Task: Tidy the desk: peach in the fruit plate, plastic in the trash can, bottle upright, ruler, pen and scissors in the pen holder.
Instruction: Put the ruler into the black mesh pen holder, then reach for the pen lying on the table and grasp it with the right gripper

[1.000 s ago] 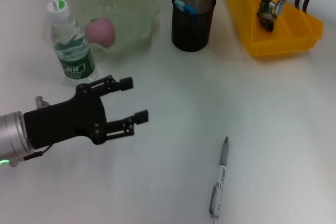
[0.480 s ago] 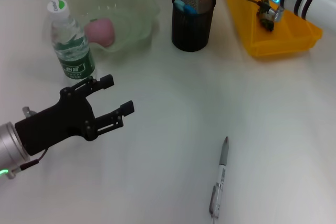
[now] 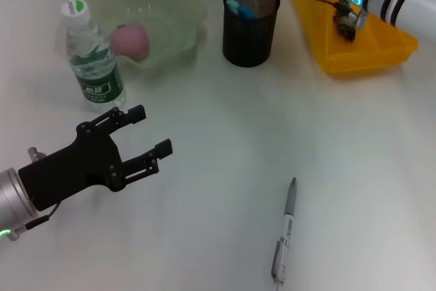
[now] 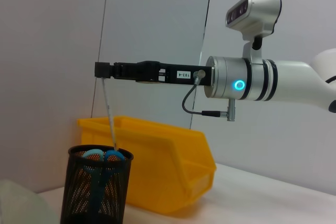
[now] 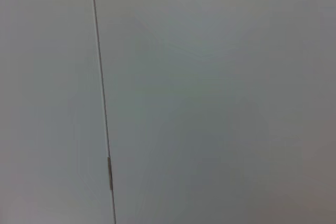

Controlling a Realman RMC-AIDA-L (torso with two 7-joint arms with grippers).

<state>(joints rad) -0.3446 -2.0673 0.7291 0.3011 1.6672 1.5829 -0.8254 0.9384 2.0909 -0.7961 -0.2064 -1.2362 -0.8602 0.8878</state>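
Pen holder (image 3: 251, 24) serves as our reference point: a black mesh cup standing upright on the white desk (image 3: 354, 168). We find the right gripper (image 4: 103, 70) directly above it, jaws pinching the top of a thin clear ruler (image 4: 109, 114), whose lower end sits inside the holder beside blue scissors (image 3: 240, 8) handles. Behind and to the right of the holder lies a yellow bin (image 3: 361, 39). To its left stands the pale green fruit plate (image 3: 174, 15) with the pink peach (image 3: 131, 40) in it, and farther left the water bottle (image 3: 92, 56) stands upright. We note the pen (image 3: 285, 230) lying flat well in front of the holder. The left gripper (image 3: 151, 131), jaws spread and empty, hovers in front of the bottle.
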